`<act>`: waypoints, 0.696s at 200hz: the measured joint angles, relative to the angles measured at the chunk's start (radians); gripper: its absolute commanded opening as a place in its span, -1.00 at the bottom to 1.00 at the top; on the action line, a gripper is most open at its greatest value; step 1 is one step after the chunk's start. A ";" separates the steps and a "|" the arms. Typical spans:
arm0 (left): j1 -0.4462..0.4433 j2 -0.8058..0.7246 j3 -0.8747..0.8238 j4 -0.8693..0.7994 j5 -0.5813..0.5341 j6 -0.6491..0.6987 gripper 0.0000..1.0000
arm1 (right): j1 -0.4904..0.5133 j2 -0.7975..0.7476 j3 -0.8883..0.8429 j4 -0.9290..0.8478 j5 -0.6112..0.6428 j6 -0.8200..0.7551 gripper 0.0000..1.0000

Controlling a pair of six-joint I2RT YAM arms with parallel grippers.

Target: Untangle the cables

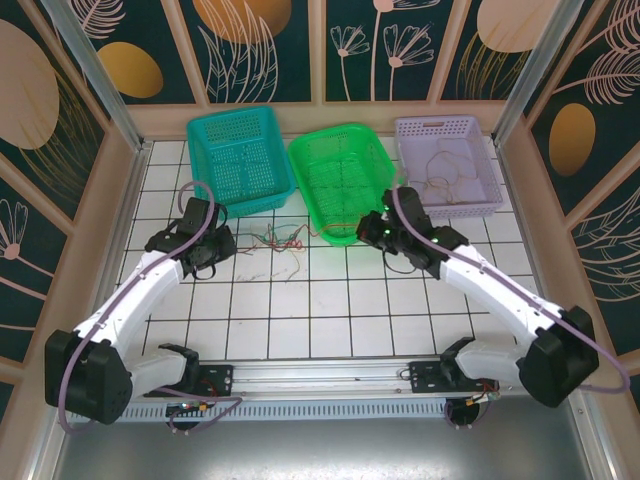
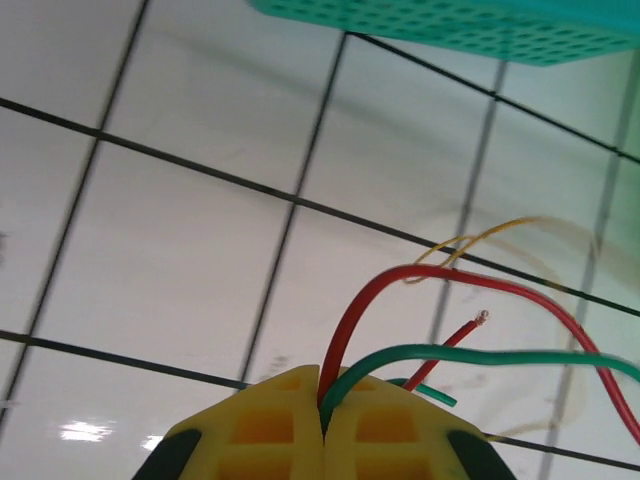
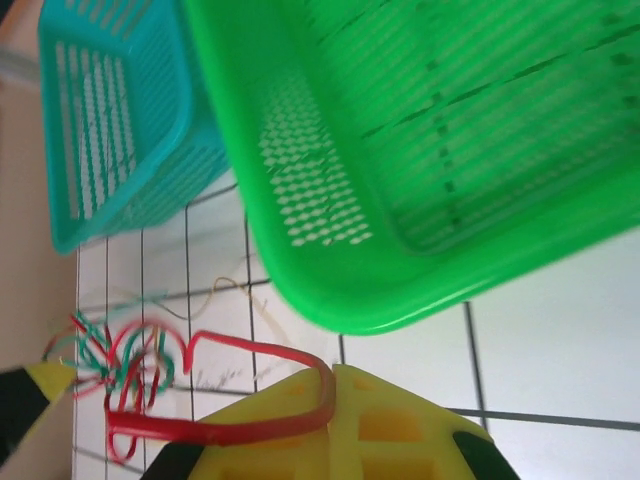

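The tangled cables lie on the white tiles between my arms, just on the near side of the teal basket and green basket. My left gripper is clamped tight on their red and green strands, and my right gripper is pinched on a red one. Tan wire loops rest in the lavender basket, far right.

The top external camera looks steeply down from high behind the arm bases onto the white, black-gridded tiled table, far enough back to frame the whole tabletop. Each wrist camera sits behind its own yellow plastic fingers, well above the tiles and facing the far edge. All three views share the teal perforated plastic basket and the thin red and green wires.
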 measured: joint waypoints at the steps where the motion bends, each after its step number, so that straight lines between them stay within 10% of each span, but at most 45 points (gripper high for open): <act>1: 0.000 0.002 0.000 -0.002 -0.004 0.000 -1.00 | -0.002 -0.002 -0.001 -0.001 0.000 0.002 -1.00; 139: 0.015 0.037 0.000 -0.084 -0.246 0.010 -1.00 | -0.262 -0.181 0.016 -0.177 0.162 0.023 -1.00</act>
